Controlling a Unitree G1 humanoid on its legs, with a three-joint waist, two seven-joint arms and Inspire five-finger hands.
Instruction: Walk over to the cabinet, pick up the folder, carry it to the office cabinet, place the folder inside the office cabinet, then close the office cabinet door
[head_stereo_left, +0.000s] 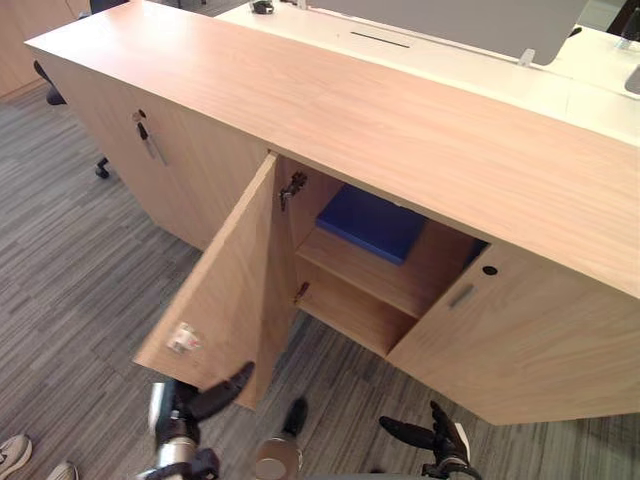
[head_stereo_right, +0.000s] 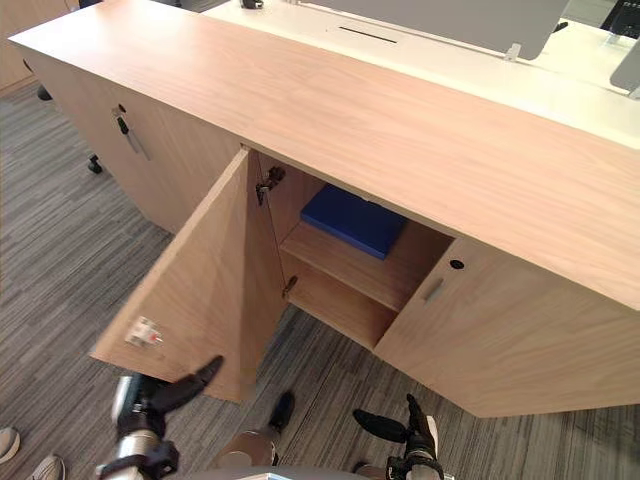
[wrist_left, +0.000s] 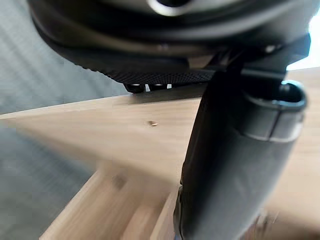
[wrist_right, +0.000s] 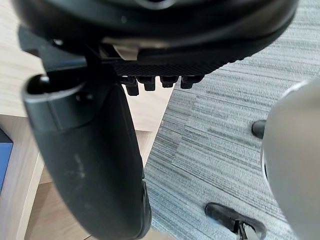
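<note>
Left eye view: cabinet door (head_stereo_left: 235, 290) swung wide.
Blue folder (head_stereo_left: 370, 225) flat on shelf (head_stereo_left: 370, 275), edge along its lip; left hand (head_stereo_left: 195, 400), right hand (head_stereo_left: 435, 440) loose, empty.

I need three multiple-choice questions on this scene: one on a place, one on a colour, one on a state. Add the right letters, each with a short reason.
1. Where does the folder lie at the office cabinet?
A. on its top
B. beneath it
C. on its upper shelf

2. What colour is the folder?
A. blue
B. red
C. green

3. How is the cabinet's door?
A. shut
B. swung open
C. taken off

1 C: it lies on the shelf inside.
2 A: its cover is blue.
3 B: it stands swung out wide.
</note>
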